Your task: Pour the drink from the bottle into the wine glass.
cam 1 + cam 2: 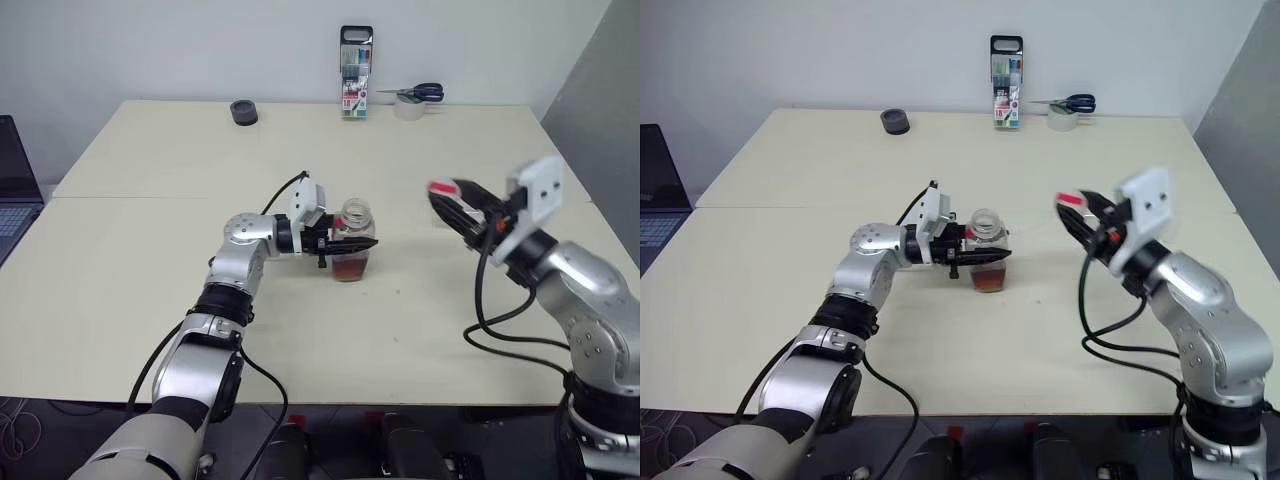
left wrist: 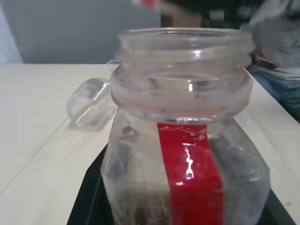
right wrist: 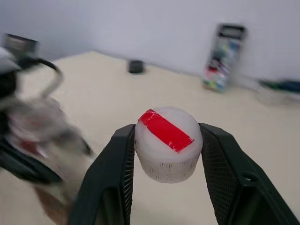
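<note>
Cap [image 3: 168, 143] was off, pinched in the right hand [image 1: 452, 212], clear of the bottle [image 1: 352, 243]. Left hand [image 1: 345, 243] was clamped on the open bottle, upright on the desk [image 1: 150, 280], drink [image 1: 349, 266] inside. Wine glass [image 2: 89, 108] lay beyond it, seemingly tipped over; pouring not begun.

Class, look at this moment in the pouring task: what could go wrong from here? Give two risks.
1. The bottle stands uncapped in the left gripper, so a tilt or jolt could spill the drink.
2. The right gripper pinches the cap only at its sides; it could slip out.
</note>
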Robot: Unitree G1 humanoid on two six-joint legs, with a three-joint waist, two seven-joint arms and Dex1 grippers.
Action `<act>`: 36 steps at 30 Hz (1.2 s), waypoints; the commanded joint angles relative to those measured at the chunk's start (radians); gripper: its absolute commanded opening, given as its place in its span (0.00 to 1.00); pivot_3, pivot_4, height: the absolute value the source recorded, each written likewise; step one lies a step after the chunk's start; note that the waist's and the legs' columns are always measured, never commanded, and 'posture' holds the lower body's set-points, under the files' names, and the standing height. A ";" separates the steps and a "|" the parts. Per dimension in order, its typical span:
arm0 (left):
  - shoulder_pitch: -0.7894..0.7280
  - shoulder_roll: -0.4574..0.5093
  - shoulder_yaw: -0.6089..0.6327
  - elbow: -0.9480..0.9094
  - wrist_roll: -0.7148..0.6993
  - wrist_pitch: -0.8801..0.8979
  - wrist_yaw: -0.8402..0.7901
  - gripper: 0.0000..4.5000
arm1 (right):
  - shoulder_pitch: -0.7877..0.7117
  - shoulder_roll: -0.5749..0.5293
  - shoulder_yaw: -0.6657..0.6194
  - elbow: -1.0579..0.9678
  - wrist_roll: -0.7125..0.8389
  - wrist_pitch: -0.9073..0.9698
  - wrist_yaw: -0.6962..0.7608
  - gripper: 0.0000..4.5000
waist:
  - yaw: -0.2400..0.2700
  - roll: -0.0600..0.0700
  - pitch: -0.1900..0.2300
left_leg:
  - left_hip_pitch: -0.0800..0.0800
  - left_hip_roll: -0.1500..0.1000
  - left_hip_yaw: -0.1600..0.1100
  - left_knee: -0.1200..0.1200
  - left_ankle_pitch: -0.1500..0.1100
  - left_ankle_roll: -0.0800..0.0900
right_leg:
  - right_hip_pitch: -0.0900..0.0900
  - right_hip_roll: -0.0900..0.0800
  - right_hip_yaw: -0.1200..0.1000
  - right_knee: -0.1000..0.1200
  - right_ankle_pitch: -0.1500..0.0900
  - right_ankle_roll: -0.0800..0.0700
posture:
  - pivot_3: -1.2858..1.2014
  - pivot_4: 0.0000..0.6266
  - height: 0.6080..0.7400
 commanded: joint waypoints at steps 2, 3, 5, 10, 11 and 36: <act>0.040 0.061 0.056 -0.166 -0.064 0.090 0.037 0.36 | 0.177 0.035 0.022 0.123 -0.151 -0.092 -0.098 0.46 | -0.002 0.000 0.000 | 0.001 0.000 0.001 0.000 0.000 0.000 | 0.000 0.000 0.001 0.000 0.000 0.000 | 0.52 0.24 1.00; 0.049 0.070 0.056 -0.185 -0.068 0.102 0.042 0.36 | 0.196 0.046 0.029 0.140 -0.160 -0.103 -0.101 0.55 | -0.006 0.001 0.000 | 0.001 0.000 0.001 -0.001 0.000 0.000 | 0.000 0.000 0.001 0.000 0.000 0.000 | 0.52 0.24 1.00; 0.064 0.084 0.061 -0.211 -0.073 0.123 0.051 0.36 | 0.221 0.062 0.046 0.165 -0.184 -0.131 -0.104 0.68 | -0.009 0.002 0.000 | 0.003 0.001 0.004 -0.001 0.000 0.000 | 0.000 0.001 0.003 0.001 0.000 0.000 | 0.52 0.24 1.00; 0.081 0.127 0.096 -0.225 -0.066 0.137 0.080 0.36 | 0.283 0.045 0.074 0.182 -0.170 -0.085 -0.049 1.00 | -0.007 0.002 -0.001 | 0.004 0.001 0.003 0.000 0.000 0.000 | 0.001 0.002 0.002 0.001 0.000 0.000 | 0.52 0.24 1.00; 0.081 0.137 0.103 -0.217 -0.064 0.133 0.089 0.36 | 0.295 0.023 0.069 0.172 -0.159 -0.066 -0.025 1.00 | -0.006 0.002 -0.001 | 0.004 0.001 0.003 0.000 0.000 0.000 | 0.001 0.002 0.002 0.001 0.000 0.000 | 0.52 0.24 1.00; 0.087 0.203 0.286 0.055 0.063 -0.061 0.747 0.36 | -0.269 0.032 0.419 0.095 -0.107 -0.091 0.209 1.00 | 0.003 0.000 -0.001 | 0.001 -0.001 0.000 0.001 0.002 -0.003 | 0.001 -0.002 0.000 -0.001 0.000 0.000 | 0.52 0.24 1.00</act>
